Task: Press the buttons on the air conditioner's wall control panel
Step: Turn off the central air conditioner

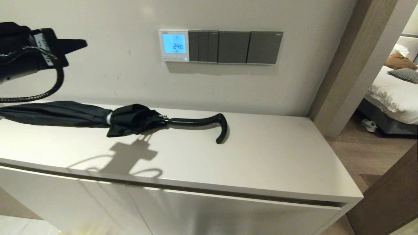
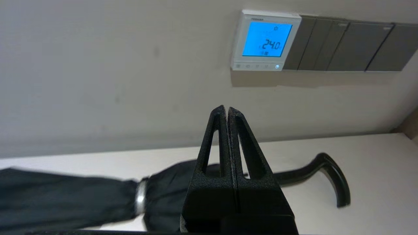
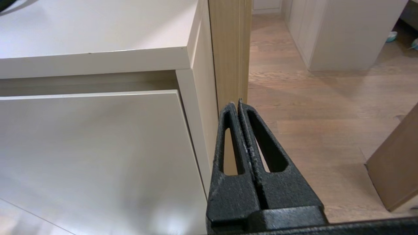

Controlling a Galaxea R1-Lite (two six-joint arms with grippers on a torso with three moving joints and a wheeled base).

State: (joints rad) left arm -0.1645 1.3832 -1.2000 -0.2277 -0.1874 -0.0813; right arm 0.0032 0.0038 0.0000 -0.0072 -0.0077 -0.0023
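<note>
Wall above a white cabinet (image 1: 261, 153) carries one white-framed air conditioner control panel (image 1: 173, 45), its blue screen (image 2: 266, 39) reading 24.0. One row of five tiny buttons (image 2: 257, 66) runs beneath the screen. Three dark grey switch plates (image 1: 235, 47) sit directly to its right. One folded black umbrella (image 1: 98, 118) lies on the cabinet top. The left gripper (image 2: 227, 108), fingers pressed together, hangs in air left of and below the panel, well apart. The right gripper (image 3: 236, 103), also closed, sits low beside the cabinet's corner.
</note>
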